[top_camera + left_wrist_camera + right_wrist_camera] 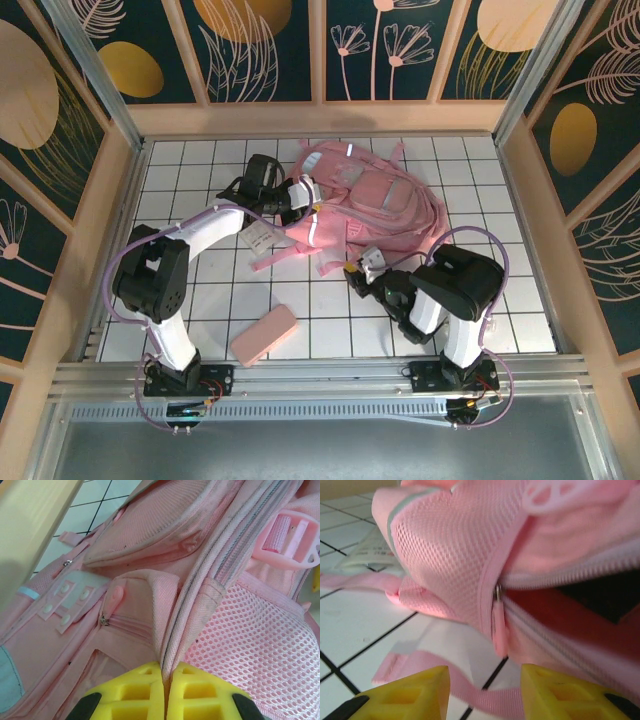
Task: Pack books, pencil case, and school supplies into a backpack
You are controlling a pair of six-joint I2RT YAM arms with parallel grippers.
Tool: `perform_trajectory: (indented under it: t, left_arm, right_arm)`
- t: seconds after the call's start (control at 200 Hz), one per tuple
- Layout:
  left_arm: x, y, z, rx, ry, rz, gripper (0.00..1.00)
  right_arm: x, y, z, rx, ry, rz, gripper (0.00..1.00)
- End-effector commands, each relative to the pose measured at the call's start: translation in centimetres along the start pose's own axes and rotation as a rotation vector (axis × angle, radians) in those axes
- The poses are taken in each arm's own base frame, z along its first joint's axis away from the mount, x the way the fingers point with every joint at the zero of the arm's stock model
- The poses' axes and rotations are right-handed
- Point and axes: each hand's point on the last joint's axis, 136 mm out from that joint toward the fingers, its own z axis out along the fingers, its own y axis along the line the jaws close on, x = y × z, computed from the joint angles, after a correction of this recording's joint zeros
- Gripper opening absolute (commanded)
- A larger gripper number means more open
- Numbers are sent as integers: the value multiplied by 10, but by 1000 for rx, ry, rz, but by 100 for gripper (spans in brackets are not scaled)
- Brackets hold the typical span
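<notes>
The white tiled table (500, 300) had black lines across it. The big soft light-pink backpack (380, 200) lay on the far half of the table, close to the middle of the far edge. Its straps spread out toward the near edge.

The left arm (170, 270), white and black, reached from the near left corner up to the left side of the backpack. The left claw (166, 667) had its yellow fingers (135, 690) pressed together. They pinched a fold of pink cloth at the zip edge of the backpack (150, 540), beside the pink netting.

The right arm (455, 290) bent low from the near right corner toward the near side of the backpack. The right claw (484, 672) had its yellow fingers (415, 690) apart and held nothing. It sat just in front of the backpack (455, 545), where the zip was partly undone. Something dark and red showed inside the gap, but I could not tell what it was.

The plain light-pink oblong pencil case (265, 335) lay tilted on the table near the near edge, between the two arm bases and closer to the left one. It was well apart from the backpack.

The flat clear packet (258, 238) with white paper inside lay just beside the left side of the backpack.

A thin pink strap (420, 662) lay flat on the tiles under the right claw. A small pink zip pull (498, 625) hung down above the gap between its fingers.
</notes>
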Motion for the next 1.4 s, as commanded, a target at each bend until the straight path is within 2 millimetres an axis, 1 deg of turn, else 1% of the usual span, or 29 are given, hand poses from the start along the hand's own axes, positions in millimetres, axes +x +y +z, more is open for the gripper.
perform_trajectory:
  t: [0.0, 0.18, 0.26, 0.345, 0.37, 0.43, 0.53, 0.621, 0.646, 0.826, 0.896, 1.091, 1.151, 1.201, 1.396]
  left_arm:
    - [-31, 0, -16, -9, -77, 29, 0]
    - [-29, -3, -16, -5, -71, 28, 0]
    - [-28, -4, -17, -10, -68, 30, 0]
    - [-28, -3, -17, -11, -67, 32, 0]
    - [-28, -3, -17, -10, -67, 29, 0]
    - [-30, -1, -17, -10, -68, 26, 0]
    - [-30, 0, -16, -11, -68, 20, 0]
    - [-29, 0, -15, -10, -68, 21, 0]
    - [-29, 0, -14, -8, -67, 20, 0]
    - [-29, 1, -14, -7, -71, 16, 0]
    - [-30, 0, -14, -7, -74, 20, 0]
    - [-30, -3, -16, -2, -77, 28, 0]
    - [-30, -3, -16, 0, -77, 29, 0]
    - [-29, -4, -16, 1, -76, 28, 0]
    - [-30, -3, -16, -5, -75, 36, 0]
  right_arm:
    - [-40, -2, 4, 6, -161, -43, 41]
    - [-42, -12, 10, -8, -169, -44, 40]
    - [-41, -14, 11, -14, -167, -41, 38]
    - [-36, -14, 13, -17, -152, -32, 28]
    - [-34, -9, 13, -46, -148, -33, 26]
    - [-29, -4, 13, -58, -135, -30, 20]
    - [-23, 0, 14, -62, -120, -20, 13]
    - [-23, 7, 16, -78, -120, -18, 14]
    - [-23, 4, 17, -59, -118, -16, 15]
    - [-24, 2, 19, -39, -122, -6, 21]
    - [-20, -3, 20, -9, -108, 6, 28]
    - [-5, -10, 28, 33, -73, 18, 29]
    - [-6, -7, 31, 23, -77, 15, 25]
    - [-10, -5, 33, 9, -89, 8, 19]
    - [-22, 1, 37, -21, -124, -24, 4]
